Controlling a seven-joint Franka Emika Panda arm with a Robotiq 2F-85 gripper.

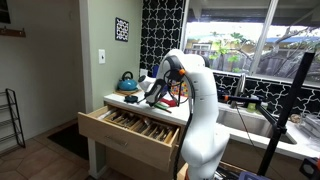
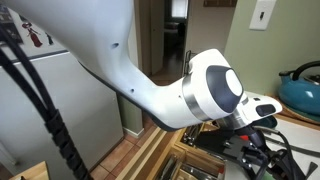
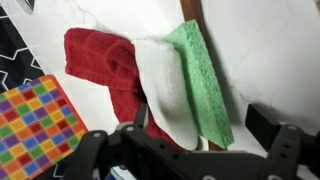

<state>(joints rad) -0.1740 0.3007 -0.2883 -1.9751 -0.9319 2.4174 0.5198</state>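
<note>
Hovering above cloth pile: gripper [image 3: 175, 140] at bottom of wrist view, jaws spread wide, nothing held. White cloth [image 3: 165, 95] at frame centre, lying over red towel [image 3: 95, 60]. Green sponge [image 3: 205, 85] touches its right edge. All rest on white counter [image 3: 265, 45]. Checkered mat [image 3: 35, 125] at lower left.

Risk, judged: layers overlap, so pinch may snag two at once or drag towel along. Open drawer [image 1: 130, 125] sits lower centre in an exterior view; item nudged off counter edge could drop in.
</note>
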